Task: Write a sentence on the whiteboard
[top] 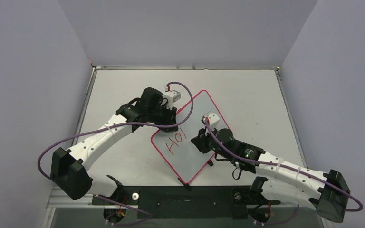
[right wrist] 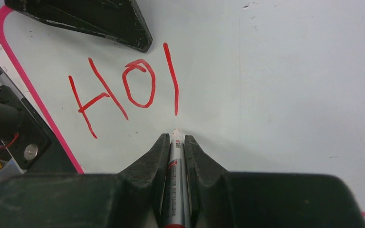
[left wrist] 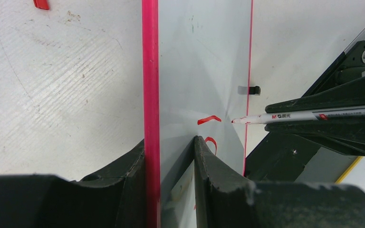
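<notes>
The whiteboard is held up at a tilt, turned like a diamond, over the table between the arms; its pink rim shows in the left wrist view. The sentence reads "HO" plus one upright stroke in red, and also shows in the top view. My left gripper is shut on the board's far-left edge, one finger on each side of the rim; it also shows in the top view. My right gripper is shut on a grey marker. The marker's tip is at the board just below the upright stroke.
A small black clip lies at the board's right edge and another dark piece at its near corner. A red scrap lies on the table left of the board. A black base plate spans the near edge, and walls enclose the table.
</notes>
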`<state>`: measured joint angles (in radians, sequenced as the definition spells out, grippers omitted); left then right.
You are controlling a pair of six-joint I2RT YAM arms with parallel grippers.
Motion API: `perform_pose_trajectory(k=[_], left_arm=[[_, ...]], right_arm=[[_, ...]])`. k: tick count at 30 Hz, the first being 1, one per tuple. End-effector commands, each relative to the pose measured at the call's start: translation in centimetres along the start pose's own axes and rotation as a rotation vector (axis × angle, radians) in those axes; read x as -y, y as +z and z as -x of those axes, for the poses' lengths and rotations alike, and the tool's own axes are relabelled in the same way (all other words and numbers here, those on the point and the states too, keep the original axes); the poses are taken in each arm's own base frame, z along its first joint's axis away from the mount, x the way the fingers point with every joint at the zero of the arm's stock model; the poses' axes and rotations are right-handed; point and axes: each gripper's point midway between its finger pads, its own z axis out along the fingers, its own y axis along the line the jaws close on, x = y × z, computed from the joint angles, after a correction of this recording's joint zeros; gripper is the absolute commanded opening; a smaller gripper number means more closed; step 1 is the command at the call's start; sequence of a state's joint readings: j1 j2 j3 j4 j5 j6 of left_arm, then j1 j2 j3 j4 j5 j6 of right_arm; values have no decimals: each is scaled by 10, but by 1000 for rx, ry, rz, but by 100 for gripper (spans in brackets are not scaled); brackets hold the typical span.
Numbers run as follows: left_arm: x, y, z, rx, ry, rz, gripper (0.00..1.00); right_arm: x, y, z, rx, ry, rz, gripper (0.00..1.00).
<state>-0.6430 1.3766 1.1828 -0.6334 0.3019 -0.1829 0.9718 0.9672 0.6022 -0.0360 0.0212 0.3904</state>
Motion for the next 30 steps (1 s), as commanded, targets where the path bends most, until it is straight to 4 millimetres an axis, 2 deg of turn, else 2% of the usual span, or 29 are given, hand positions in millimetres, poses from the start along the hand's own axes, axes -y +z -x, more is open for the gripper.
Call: perform_pose_trajectory(k=[1,8,16,24,30], left_arm=[[-49,4,-23,-88,137,227,0],[-49,3,-24,-88,138,228,0],[-49,4,-24,-89,138,226,0],[-48,3,-23,-84,139,221,0],[-48,3,-23,-85,140,223,0]], right_arm=[[-12,-13,39,87,10,16,0],[-16,-11,69,156,-3,3,0],[-25,8,90,192,-9,8,0],[-28,19,93,188,-16,11,0],[-21,27,92,177,-32,-16,0]])
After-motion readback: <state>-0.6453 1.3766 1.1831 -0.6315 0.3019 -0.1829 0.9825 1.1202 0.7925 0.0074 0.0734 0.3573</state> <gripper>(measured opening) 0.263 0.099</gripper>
